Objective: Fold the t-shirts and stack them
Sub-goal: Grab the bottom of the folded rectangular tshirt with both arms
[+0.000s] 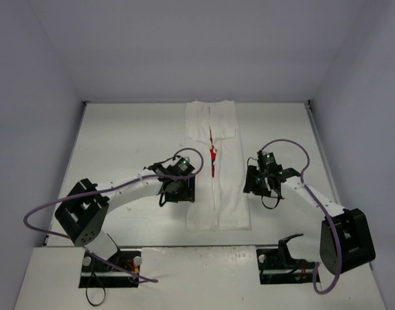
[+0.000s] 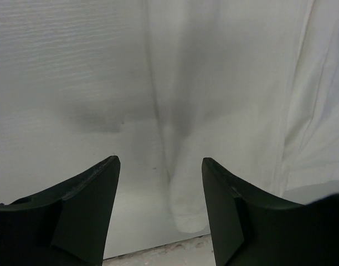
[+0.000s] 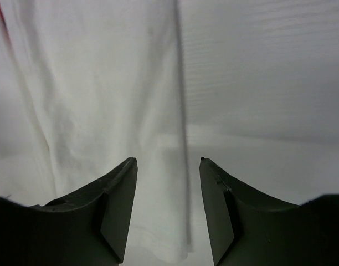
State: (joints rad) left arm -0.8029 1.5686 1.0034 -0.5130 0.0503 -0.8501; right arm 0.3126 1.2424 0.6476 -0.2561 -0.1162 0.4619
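T-shirt [image 1: 228,184] is laid in a long strip; left gripper [image 2: 160,162] and right gripper [image 3: 168,160] are held open at its 2 sides.

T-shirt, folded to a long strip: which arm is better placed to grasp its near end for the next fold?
Left, narrowly, I judge: seen from above, the open left gripper overlaps the left edge of the t-shirt, while the open right gripper stands just beside its right edge.
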